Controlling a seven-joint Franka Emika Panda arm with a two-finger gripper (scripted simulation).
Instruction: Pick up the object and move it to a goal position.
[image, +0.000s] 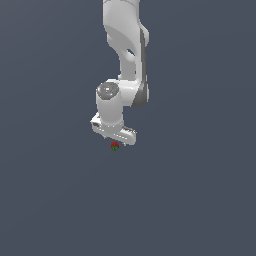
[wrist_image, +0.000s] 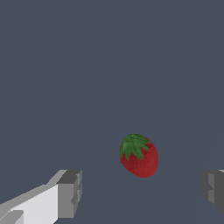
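The object is a small red strawberry with a green leafy cap (wrist_image: 139, 155). In the wrist view it lies on the dark grey surface between and just beyond my two grey fingertips (wrist_image: 70, 193). In the exterior view it shows as a tiny red and green dot (image: 114, 146) right under the white hand. My gripper (image: 115, 140) is open, with the jaws wide apart and nothing between them; its midpoint in the wrist view (wrist_image: 142, 192) sits close to the strawberry. The fingers do not touch the strawberry.
The white arm (image: 127, 45) comes down from the top of the exterior view. The dark grey surface (image: 200, 200) fills everything around it, with no other object in view.
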